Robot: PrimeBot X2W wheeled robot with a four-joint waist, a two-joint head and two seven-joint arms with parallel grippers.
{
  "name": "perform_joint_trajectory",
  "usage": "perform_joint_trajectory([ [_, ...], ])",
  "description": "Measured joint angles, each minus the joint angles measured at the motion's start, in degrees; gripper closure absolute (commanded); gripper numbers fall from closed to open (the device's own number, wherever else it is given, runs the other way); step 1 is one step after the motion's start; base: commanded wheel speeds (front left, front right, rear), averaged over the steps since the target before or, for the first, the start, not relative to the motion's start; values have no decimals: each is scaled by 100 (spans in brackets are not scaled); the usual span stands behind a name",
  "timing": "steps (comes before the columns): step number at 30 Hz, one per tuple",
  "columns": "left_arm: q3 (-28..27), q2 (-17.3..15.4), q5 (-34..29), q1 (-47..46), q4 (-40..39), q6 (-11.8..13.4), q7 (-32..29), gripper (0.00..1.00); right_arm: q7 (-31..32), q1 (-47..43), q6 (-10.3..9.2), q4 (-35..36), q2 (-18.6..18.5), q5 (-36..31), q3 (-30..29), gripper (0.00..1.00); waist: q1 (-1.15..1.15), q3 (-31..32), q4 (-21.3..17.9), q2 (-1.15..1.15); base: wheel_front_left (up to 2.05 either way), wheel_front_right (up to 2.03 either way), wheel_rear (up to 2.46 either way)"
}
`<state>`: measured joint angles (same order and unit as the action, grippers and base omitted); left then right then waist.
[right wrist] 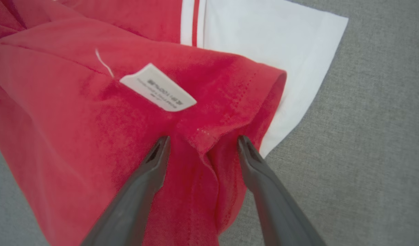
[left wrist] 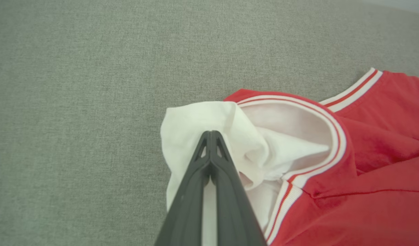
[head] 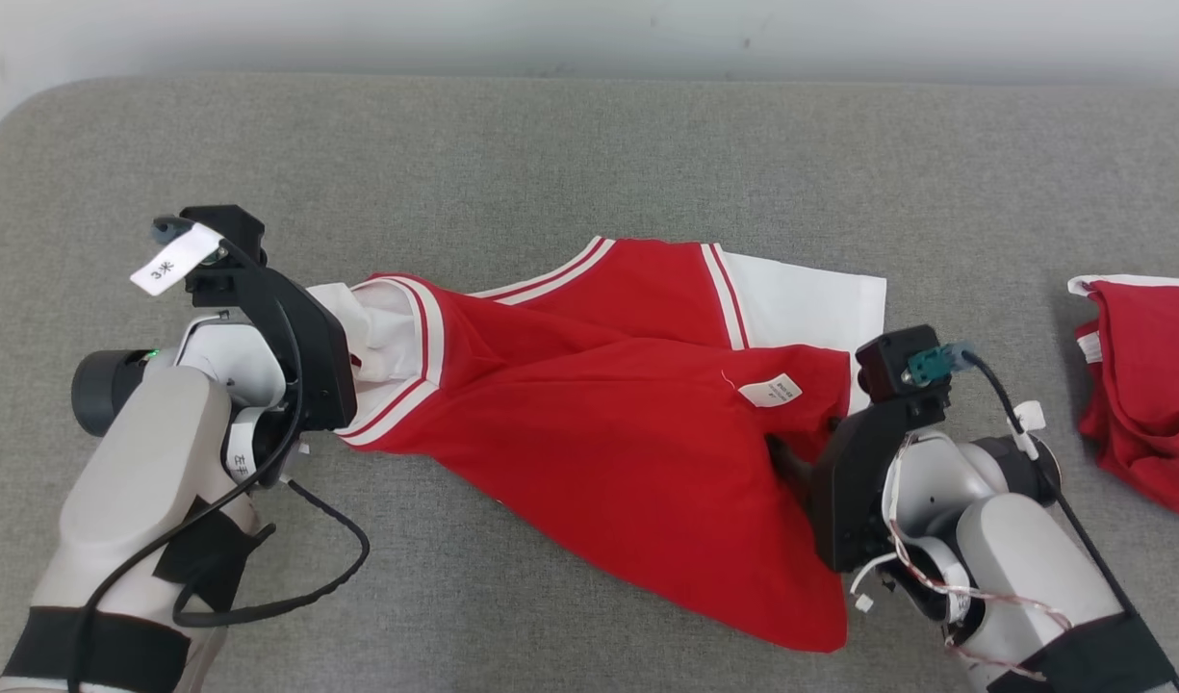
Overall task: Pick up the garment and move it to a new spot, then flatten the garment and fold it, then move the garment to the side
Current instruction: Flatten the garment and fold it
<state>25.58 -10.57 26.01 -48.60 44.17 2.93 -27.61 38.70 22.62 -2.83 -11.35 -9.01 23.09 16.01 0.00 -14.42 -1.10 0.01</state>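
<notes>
The garment is a red top with white sleeves and red-and-white striped trim, lying crumpled on the grey padded surface. My left gripper is at the garment's left end. In the left wrist view the left gripper is shut, its tips pinched together on the bunched white sleeve beside the striped armhole trim. My right gripper is at the garment's right edge. In the right wrist view the right gripper stands open, its fingers either side of a raised fold of the red hem, just below the white care label.
A second red garment lies bunched at the right edge of the surface. The flat white sleeve points toward it. Bare grey surface extends behind and to the left, ending at a pale wall with a rounded back-left corner.
</notes>
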Motion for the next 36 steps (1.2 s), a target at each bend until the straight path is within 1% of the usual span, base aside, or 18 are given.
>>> perform_joint_trajectory([
  [2,7,12,0,-4,60,-35,3,100,-29,-109,-89,122,-23,-136,64,0,0,29,-5,0,0,0,0],
  [5,14,18,1,-4,91,-48,52,100,-94,-220,-170,341,-113,-349,70,0,0,52,-13,0,0,0,0],
  [9,27,30,0,-5,136,-51,101,100,-89,-224,-171,535,-71,-350,140,0,0,67,-14,-1,0,0,0],
  [15,88,144,0,-15,167,-96,141,100,-10,-237,-172,442,9,-303,167,0,0,55,20,-1,0,0,0],
  [16,98,164,0,-20,172,-100,143,100,10,-242,-176,425,8,-302,158,5,0,48,32,-1,0,0,0],
  [19,102,169,0,-27,199,-102,145,100,16,-248,-182,410,22,-301,149,49,0,33,57,-1,0,0,0],
  [21,98,148,0,-42,261,-143,171,100,22,-248,-208,407,44,-301,151,50,0,24,73,-1,0,0,0],
  [22,98,145,0,-49,280,-143,196,100,25,-248,-215,408,46,-301,149,55,0,22,79,-1,0,0,0],
  [24,98,145,0,-95,307,-144,201,100,62,-248,-220,407,42,-301,136,70,0,23,86,-1,0,0,0],
  [25,98,145,0,-119,307,-145,213,100,62,-248,-221,405,37,-302,121,71,0,24,89,-1,0,0,0],
  [26,96,145,0,-129,308,-145,252,100,62,-248,-221,404,31,-302,109,82,0,27,91,-1,0,0,0],
  [27,93,145,0,-130,315,-145,253,100,59,-247,-222,403,26,-302,96,98,0,29,93,-1,0,0,0],
  [28,92,144,0,-130,332,-145,258,100,55,-244,-229,404,26,-302,81,100,0,32,94,-1,0,0,0],
  [32,81,144,0,-131,378,-145,380,100,4,-234,-271,409,31,-309,42,100,0,49,92,-1,0,0,0],
  [36,66,145,0,-138,438,-143,476,100,-22,-231,-272,408,30,-310,23,100,0,68,84,-1,0,0,0],
])
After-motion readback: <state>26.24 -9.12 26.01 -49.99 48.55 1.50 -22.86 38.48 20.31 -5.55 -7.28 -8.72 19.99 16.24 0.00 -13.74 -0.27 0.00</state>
